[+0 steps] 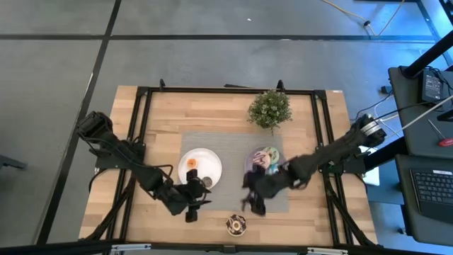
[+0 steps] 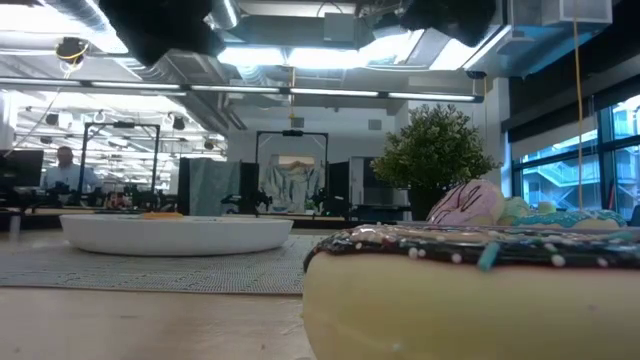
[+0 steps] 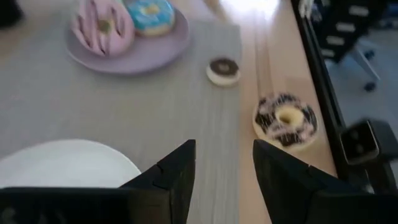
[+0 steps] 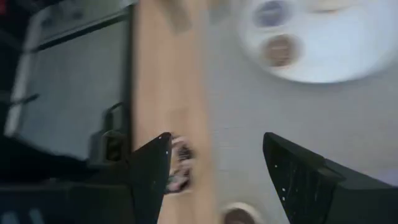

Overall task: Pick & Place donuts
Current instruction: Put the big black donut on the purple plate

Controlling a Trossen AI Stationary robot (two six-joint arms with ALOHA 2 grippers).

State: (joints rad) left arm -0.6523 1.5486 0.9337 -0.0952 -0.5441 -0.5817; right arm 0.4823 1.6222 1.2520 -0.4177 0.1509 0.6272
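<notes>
The chocolate-sprinkled donut (image 1: 236,225) lies flat on bare wood near the table's front edge, its dark icing dotted with pale and blue sprinkles. A mini dark brown donut (image 3: 223,70) rests flat on the grey mat between it and the lilac plate (image 3: 155,53). On that plate the pink donut (image 3: 102,26) and the blue donut (image 3: 149,14) sit side by side. A mini orange donut (image 1: 192,164) lies on the white plate (image 1: 212,161), with two more minis, one purple (image 4: 271,12) and one brownish (image 4: 279,48).

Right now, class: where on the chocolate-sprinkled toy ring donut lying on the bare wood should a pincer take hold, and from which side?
Grip the chocolate-sprinkled toy ring donut across one side of its ring, one finger in the hole, one outside. Come from straight above: it lies flat, hole up, with nothing touching it.
</notes>
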